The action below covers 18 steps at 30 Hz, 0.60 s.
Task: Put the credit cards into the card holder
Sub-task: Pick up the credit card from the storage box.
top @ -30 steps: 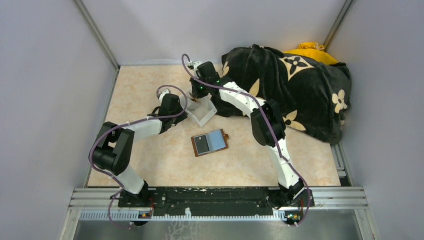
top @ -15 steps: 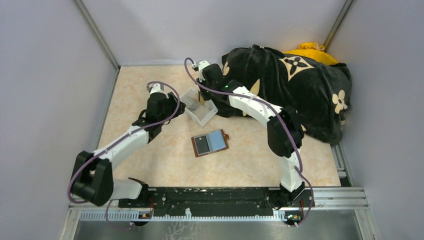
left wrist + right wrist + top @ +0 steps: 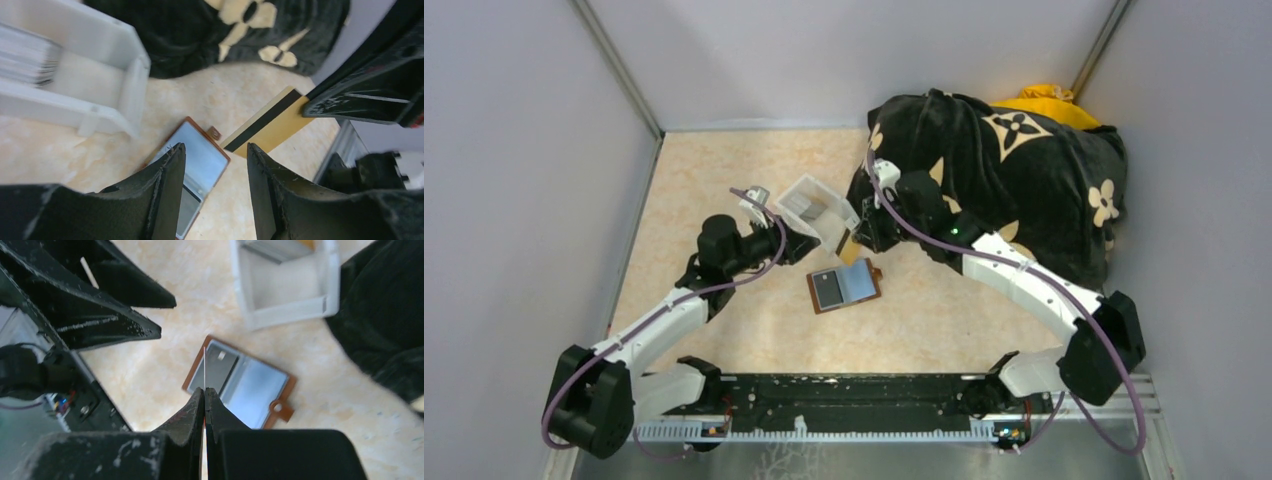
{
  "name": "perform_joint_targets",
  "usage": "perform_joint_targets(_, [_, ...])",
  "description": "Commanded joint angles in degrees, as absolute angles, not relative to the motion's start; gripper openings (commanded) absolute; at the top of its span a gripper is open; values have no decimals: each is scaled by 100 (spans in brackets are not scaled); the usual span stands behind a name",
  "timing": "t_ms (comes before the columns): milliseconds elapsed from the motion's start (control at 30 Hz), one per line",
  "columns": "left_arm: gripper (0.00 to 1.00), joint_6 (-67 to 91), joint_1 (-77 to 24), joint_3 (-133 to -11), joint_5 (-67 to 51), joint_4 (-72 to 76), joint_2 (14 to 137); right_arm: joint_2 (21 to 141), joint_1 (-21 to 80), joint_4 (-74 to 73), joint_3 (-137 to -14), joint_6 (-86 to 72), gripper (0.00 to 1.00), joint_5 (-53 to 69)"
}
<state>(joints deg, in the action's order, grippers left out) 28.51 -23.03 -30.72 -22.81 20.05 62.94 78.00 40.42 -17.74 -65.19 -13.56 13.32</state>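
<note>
A tan credit card is clamped by the right gripper at 12 o'clock of the opened card holder; the left gripper is held parted and empty at 11 o'clock.

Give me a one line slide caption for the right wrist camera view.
Right gripper pinches a credit card edge-on, the open card holder and white tray on the table beyond.

place: robot lab cell | cues: grey panel walls, aluminium rail, tabletop
</note>
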Motion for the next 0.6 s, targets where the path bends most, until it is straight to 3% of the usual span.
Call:
perform_joint_targets(0, [55, 2638, -2309, -2755, -3808, 2911, 6049, 7199, 4087, -1250, -5799, -1968, 0, 2181])
perform_joint_targets(267, [55, 2548, -2661, -2828, -4769, 3103, 6429, 6793, 3970, -739, -4964, -2454, 0, 2993])
perform_joint_targets(567, [53, 2017, -3172, -3113, -4775, 2402, 6903, 6693, 3786, -487, -4746, -2658, 0, 3382])
